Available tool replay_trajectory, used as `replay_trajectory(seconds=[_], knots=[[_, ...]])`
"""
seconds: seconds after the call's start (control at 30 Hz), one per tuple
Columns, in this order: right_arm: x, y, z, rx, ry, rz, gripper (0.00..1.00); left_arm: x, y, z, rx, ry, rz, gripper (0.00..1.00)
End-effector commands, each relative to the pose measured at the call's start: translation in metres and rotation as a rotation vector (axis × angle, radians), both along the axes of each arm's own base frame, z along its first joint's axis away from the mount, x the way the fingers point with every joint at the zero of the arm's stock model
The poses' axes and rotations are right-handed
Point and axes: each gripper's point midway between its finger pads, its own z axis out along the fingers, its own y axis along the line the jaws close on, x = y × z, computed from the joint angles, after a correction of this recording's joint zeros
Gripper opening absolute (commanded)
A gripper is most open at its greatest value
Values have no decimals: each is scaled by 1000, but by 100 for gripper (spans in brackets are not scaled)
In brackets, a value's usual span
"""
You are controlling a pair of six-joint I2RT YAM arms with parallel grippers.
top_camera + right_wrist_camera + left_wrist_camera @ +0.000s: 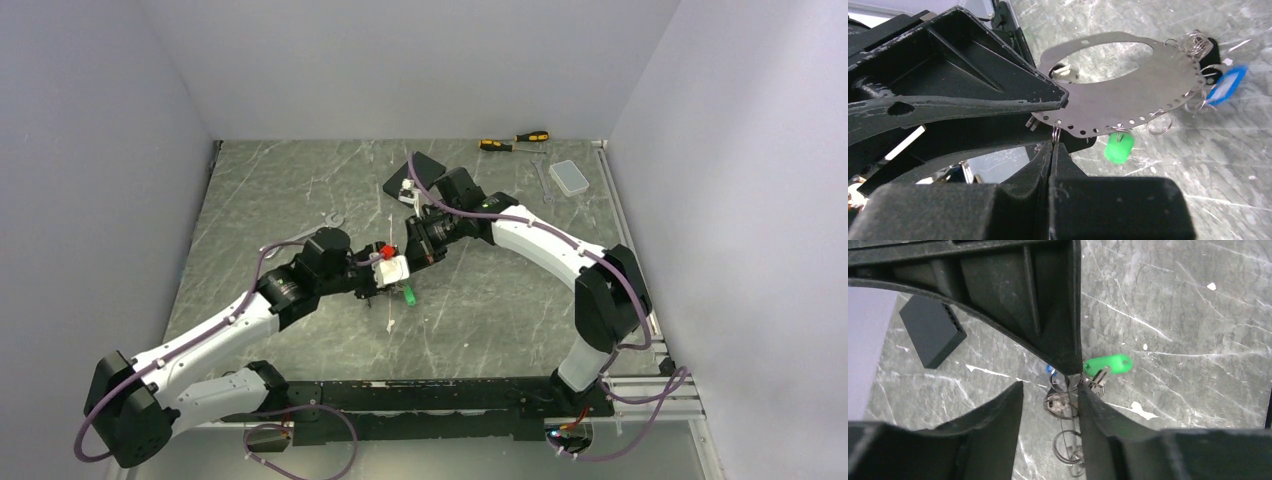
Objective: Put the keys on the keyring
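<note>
Two arms meet over the middle of a grey marbled tabletop (300, 180). The left arm (220, 325) reaches in from the near left and the right arm (545, 240) bends back from the far right.

The left claw (1050, 390) stands with its fingers apart, a cluster of small rings in the gap between them. The right claw (1053, 147) has its fingers pressed tight together, tip to tip with the left claw.

The keyring (1158, 85), a flat grey oval with a wide opening and a row of small holes along its rim, juts out just above the right claw's closed tips, off the tabletop. One finger of the left claw lies over its near end. Whether that finger touches it cannot be told.

A black box (930, 330) lies on the tabletop beyond the claws. A clear box (570, 178) and two screwdrivers (515, 142) sit well apart from them at the far right.

A green key (1118, 146) hangs from the keyring's rim just beside the right claw. A blue key (1228, 85) hangs at the keyring's far end among more small rings. A thin wire ring (1055, 132) drops from a rim hole straight into the right claw's tips, which are clamped on it.
</note>
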Motion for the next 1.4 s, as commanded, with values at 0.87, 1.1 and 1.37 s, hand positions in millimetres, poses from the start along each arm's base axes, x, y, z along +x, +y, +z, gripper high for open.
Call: replay_trajectory(seconds=[0.87,1.1,1.37], knots=[[42,-6,31,-83,68,-322,0,-81,-36,55,-540,481,-114,86],[42,-11,40,-81,75,-352,0,-51,-53,21,-577,471,-16,91],[36,-15,51,-59,61,-337,0,1,-37,15,-661,294,256,92]])
